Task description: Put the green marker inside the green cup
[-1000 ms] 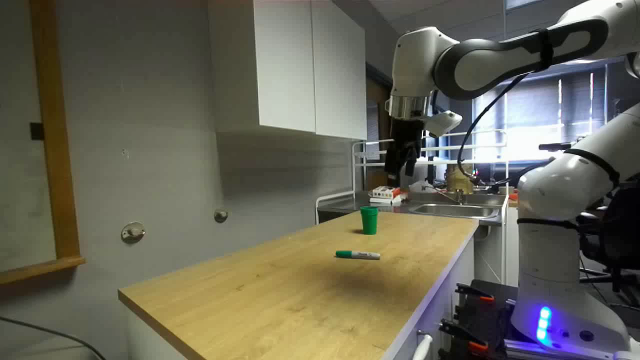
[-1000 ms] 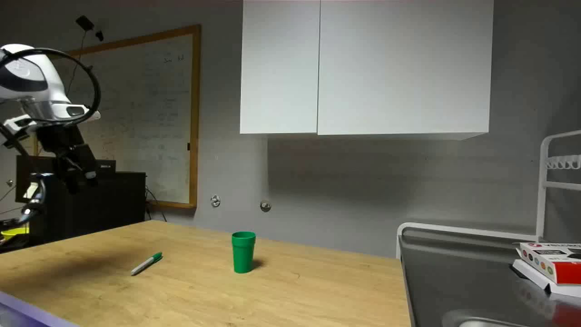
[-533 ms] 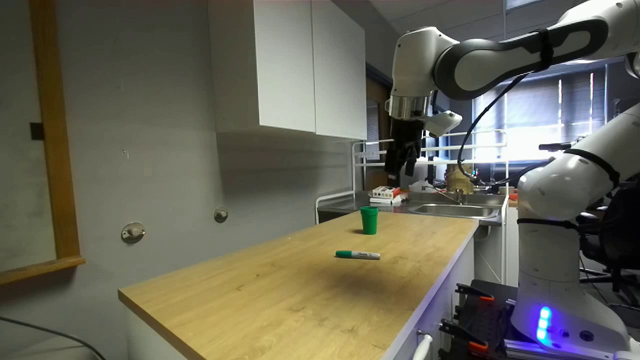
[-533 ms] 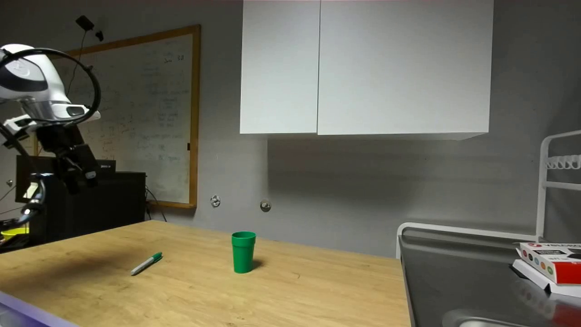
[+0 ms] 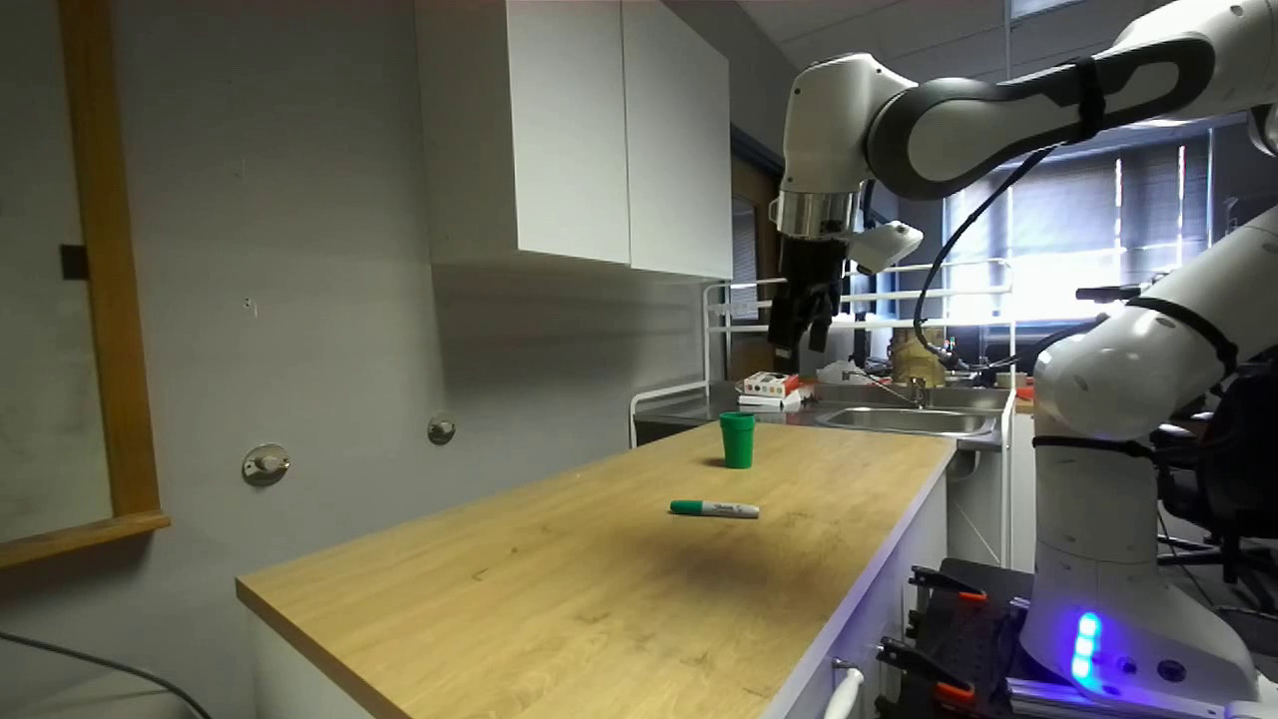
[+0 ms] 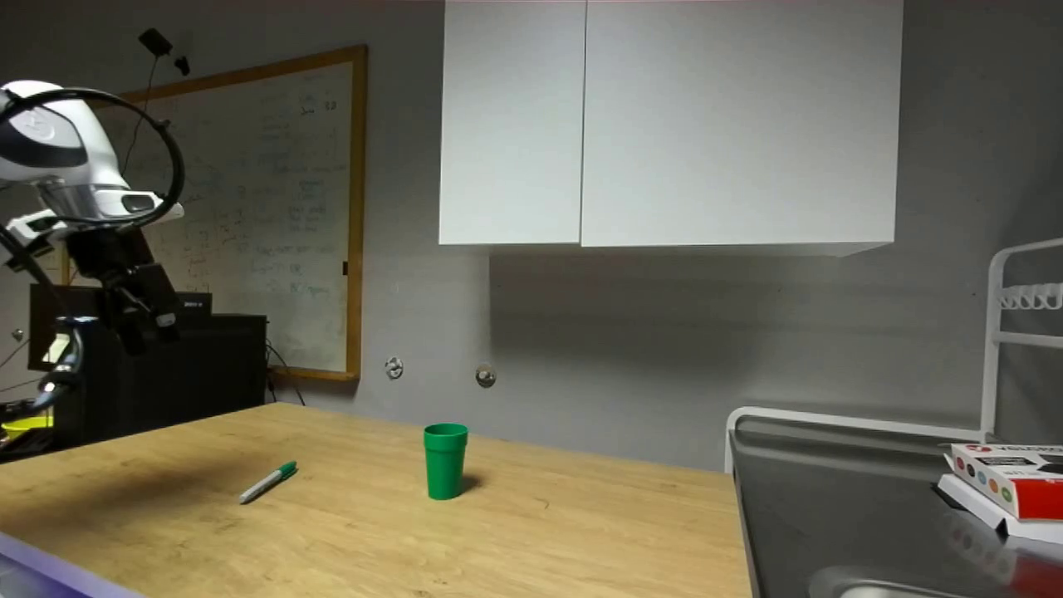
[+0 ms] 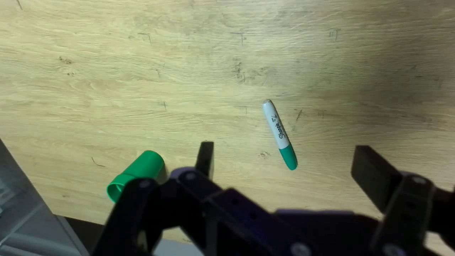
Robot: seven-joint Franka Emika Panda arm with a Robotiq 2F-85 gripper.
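The green marker has a white barrel and a green cap. It lies flat on the wooden counter in both exterior views and in the wrist view. The green cup stands upright, mouth up, on the same counter in both exterior views. In the wrist view the cup is at lower left, partly hidden by a finger. My gripper hangs high above the counter, pointing down. In the wrist view its fingers are wide apart with nothing between them; the marker shows below.
The wooden counter ends at a metal sink top with stacked boxes and a white rack. White wall cabinets hang over the counter's wall side. A whiteboard is on the wall.
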